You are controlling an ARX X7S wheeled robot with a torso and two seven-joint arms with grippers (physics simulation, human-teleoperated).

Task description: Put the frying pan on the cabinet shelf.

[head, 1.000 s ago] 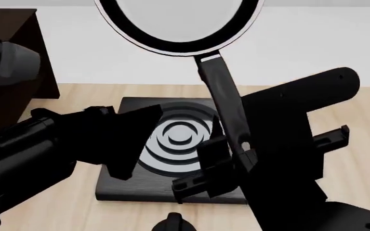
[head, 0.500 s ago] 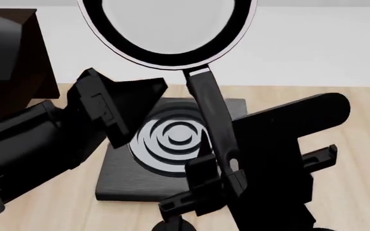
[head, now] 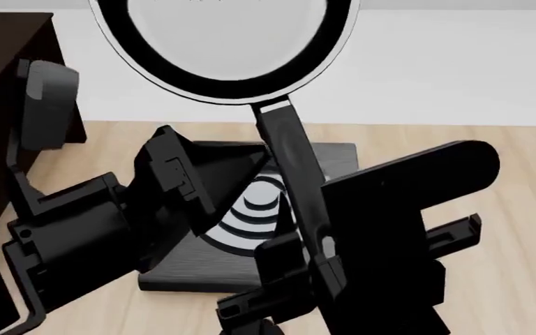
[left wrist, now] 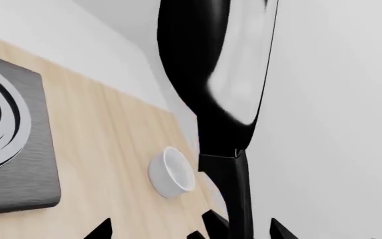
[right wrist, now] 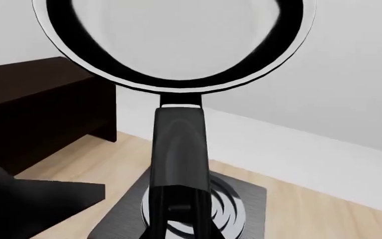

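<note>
Two grippers are seen: the right gripper is clamped on the frying pan handle, shifted leftward since earlier. The left gripper is raised nearer the handle; its finger state cannot be told.

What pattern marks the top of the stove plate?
Pale concentric rings on the dark stove plate, clearest in the left wrist view.

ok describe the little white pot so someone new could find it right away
Start at the light wooden tabletop and find the square black stove plate with pale rings. The white pot stands apart from it, toward the wall, near the held frying pan. It is the only small white cylinder there.
</note>
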